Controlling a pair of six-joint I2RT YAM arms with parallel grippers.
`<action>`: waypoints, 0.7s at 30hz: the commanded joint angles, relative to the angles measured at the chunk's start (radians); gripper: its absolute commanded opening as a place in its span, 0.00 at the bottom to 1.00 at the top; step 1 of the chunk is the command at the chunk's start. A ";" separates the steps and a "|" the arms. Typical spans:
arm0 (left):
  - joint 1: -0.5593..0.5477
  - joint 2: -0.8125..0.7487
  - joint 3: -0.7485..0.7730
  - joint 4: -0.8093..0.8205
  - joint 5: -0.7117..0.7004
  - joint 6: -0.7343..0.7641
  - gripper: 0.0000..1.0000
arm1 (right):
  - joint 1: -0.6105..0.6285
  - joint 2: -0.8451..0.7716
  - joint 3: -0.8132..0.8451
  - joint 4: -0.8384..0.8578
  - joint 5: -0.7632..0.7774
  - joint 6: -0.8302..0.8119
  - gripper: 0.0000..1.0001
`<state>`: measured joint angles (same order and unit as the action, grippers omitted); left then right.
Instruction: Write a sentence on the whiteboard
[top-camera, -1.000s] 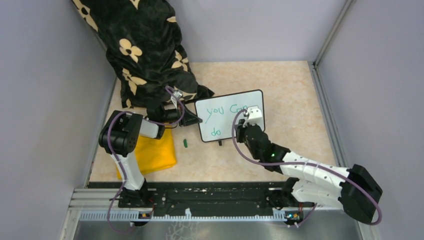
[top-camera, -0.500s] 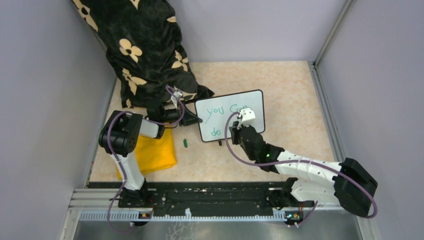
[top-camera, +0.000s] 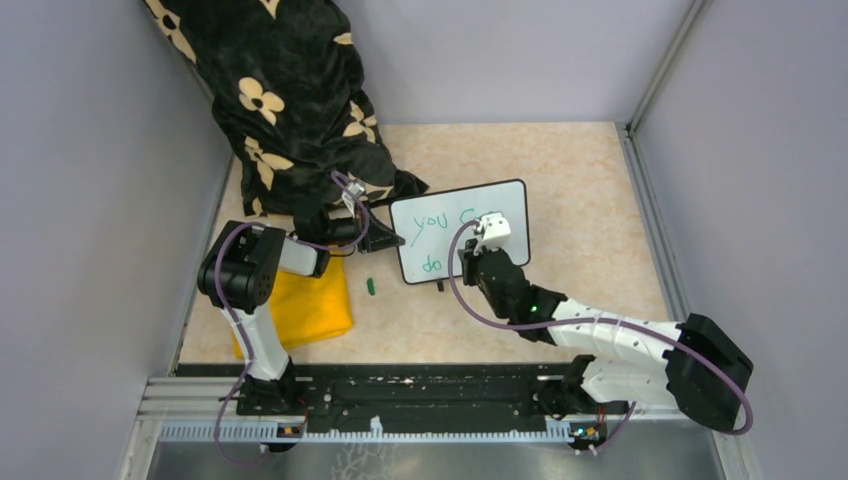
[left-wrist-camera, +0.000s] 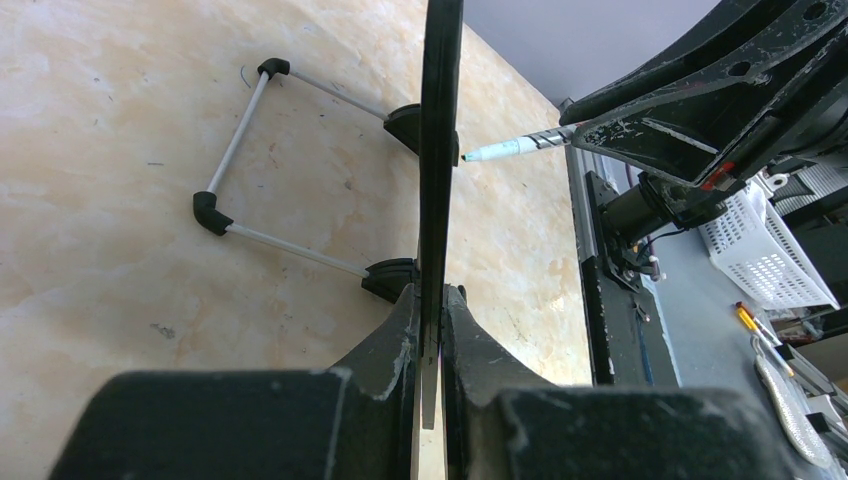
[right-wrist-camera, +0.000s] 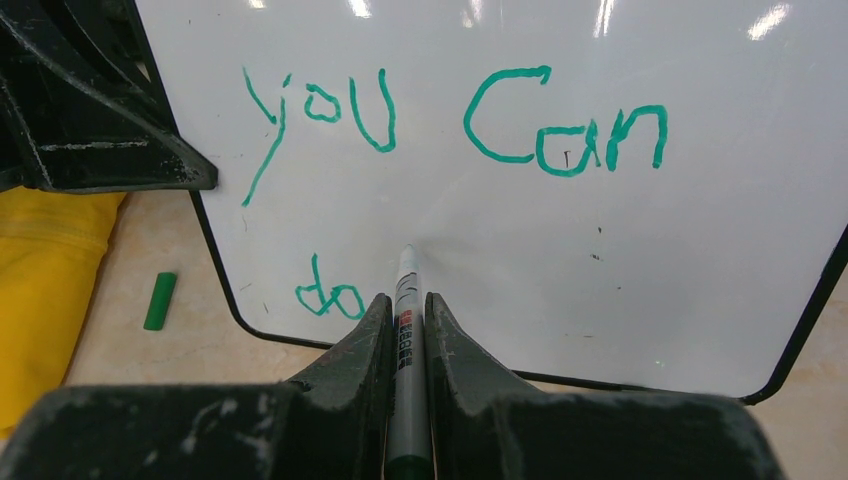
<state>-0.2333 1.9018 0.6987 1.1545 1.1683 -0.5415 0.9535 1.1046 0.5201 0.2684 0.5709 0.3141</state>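
The whiteboard (top-camera: 440, 245) stood mid-frame on the desk (top-camera: 590, 200); a folded cloth (top-camera: 315, 305) lay lower left, a small cap (top-camera: 371, 286) between them.

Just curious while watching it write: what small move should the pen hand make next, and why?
Probably press the marker onto the board right of "do" and begin the next word: only "you Can do" is written, its tip sits there, and the left gripper clamps the board.

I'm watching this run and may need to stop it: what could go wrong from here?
The whiteboard stands propped, pinched only at one edge by the left tool; marker pressure from the right tool could tilt it. The tip sits close beside "do", so the next stroke may overlap it.
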 joint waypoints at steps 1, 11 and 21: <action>-0.020 0.036 -0.007 -0.108 -0.022 0.036 0.00 | 0.006 -0.008 0.031 0.046 -0.004 -0.004 0.00; -0.020 0.036 -0.008 -0.110 -0.022 0.035 0.00 | 0.006 0.011 0.034 0.033 0.021 0.019 0.00; -0.020 0.034 -0.008 -0.110 -0.022 0.037 0.00 | 0.007 0.040 0.033 0.022 0.038 0.039 0.00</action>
<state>-0.2333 1.9018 0.6991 1.1515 1.1683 -0.5407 0.9539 1.1400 0.5201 0.2676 0.5823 0.3363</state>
